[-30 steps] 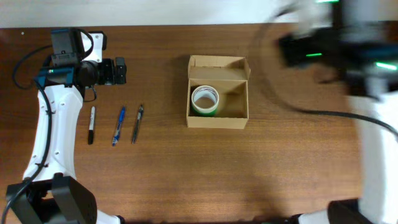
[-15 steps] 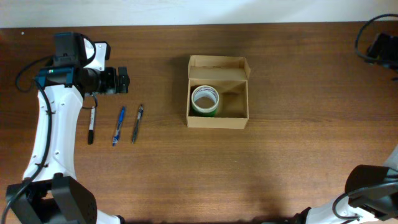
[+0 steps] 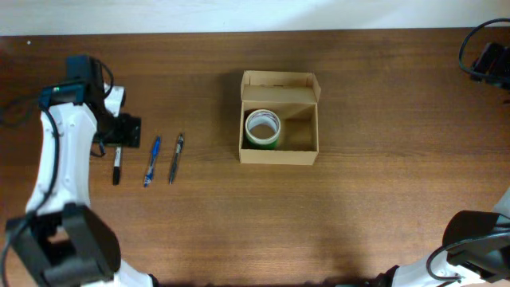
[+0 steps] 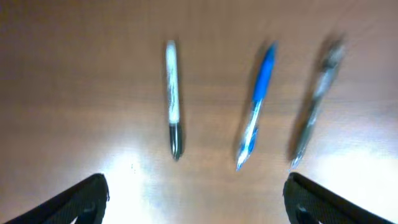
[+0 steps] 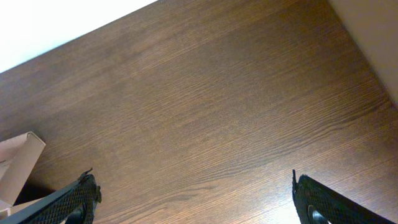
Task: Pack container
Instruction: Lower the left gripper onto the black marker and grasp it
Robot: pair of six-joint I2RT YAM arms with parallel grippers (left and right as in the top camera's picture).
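The container (image 3: 279, 83) is sitting near the middle of the worktop (image 3: 358, 207), somewhat toward its far edge, with its hinged flap lid standing open at the back. A roll of tape (image 3: 263, 127), white with a green side, is lying flat inside, in the left half of the box and close against the left wall. In the right wrist view only a pale corner of the container (image 5: 15, 163) is showing at the lower left.

Well apart from the box, on the left, three pens are lying side by side, roughly parallel and not touching: a black marker (image 3: 117, 163) outermost, a blue pen (image 3: 151, 162) in the middle, and a dark pen (image 3: 175, 158) nearest the box.

The left arm (image 3: 60, 159) is reaching over the far end of the marker. The left jaws are standing wide open, their fingertips (image 4: 84, 196) hanging above the worktop; the left wrist view is blurred, with the marker (image 4: 172, 99), blue pen (image 4: 256, 106) and dark pen (image 4: 313, 106) lying beyond them.

The right arm (image 3: 488, 62) is showing at the far right corner. The right jaws are likewise spread wide, fingertips (image 5: 78, 199) over bare wood.
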